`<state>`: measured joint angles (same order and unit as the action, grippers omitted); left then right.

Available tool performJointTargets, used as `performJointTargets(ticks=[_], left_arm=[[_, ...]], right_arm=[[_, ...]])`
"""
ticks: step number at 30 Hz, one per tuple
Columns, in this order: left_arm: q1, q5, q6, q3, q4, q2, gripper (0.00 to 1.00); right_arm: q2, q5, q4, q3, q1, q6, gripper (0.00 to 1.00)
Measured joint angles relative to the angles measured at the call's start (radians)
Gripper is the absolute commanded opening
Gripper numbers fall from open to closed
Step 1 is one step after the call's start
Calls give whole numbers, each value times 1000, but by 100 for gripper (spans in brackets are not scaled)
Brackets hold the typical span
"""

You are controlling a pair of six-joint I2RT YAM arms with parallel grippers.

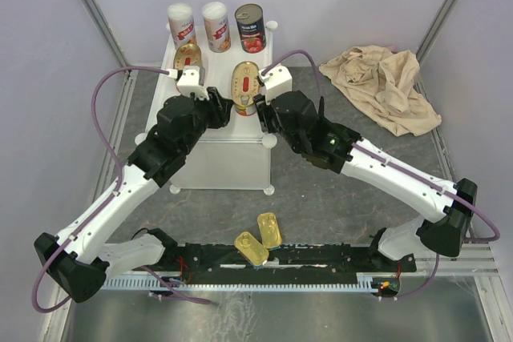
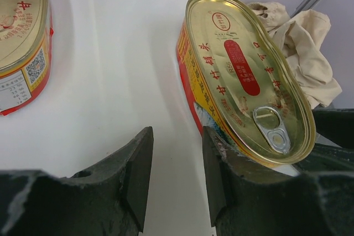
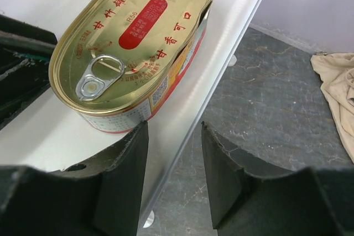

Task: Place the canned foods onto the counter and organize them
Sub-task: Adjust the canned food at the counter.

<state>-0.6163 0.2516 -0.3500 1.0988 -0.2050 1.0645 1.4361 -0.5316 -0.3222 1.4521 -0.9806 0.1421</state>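
Both hands work low over the front of the counter (image 1: 220,162), crowded onto one tin.

- Left hand (image 2: 177,136): fingers part-spread, nothing between them, only bare white panel in the gap.
- Right hand (image 3: 174,131): likewise spread and empty, hanging over the counter's right edge.
- Right oblong tin (image 2: 243,75): lid up between the two hands, just beside a finger of each. Contact can't be told. It lies near the right edge of the top.
- Left oblong tin (image 1: 187,58): further back-left. Behind stand the white-and-red cylinders (image 1: 182,23) and the dark can (image 1: 249,28).
- Gold rectangular tins (image 1: 269,229): both down on the lower table (image 1: 337,190) by the arm bases, not yet up.

Risks, as I judge them:
- A sideways nudge from the left hand could slide the right oblong tin off the edge, since the glossy panel gives little hold.
- The wrists sit close together and may knock each other.
- A reach too far back could topple the upright cylinders.

Surface and room: smooth white top with round knobs at its corners, mottled dark grey table below. A crumpled beige cloth (image 1: 385,90) lies to the right, within pale lilac walls and metal frame struts.
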Motion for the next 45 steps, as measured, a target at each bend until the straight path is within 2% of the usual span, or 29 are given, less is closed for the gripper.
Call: performJointTargets(ticks=[14, 45], left_arm=[[-32, 32, -1, 0, 55, 2, 50], [-40, 117, 0, 0, 112, 39, 54]], right_arm=[[53, 58, 8, 66, 100, 37, 51], [151, 113, -1, 163, 114, 44, 51]])
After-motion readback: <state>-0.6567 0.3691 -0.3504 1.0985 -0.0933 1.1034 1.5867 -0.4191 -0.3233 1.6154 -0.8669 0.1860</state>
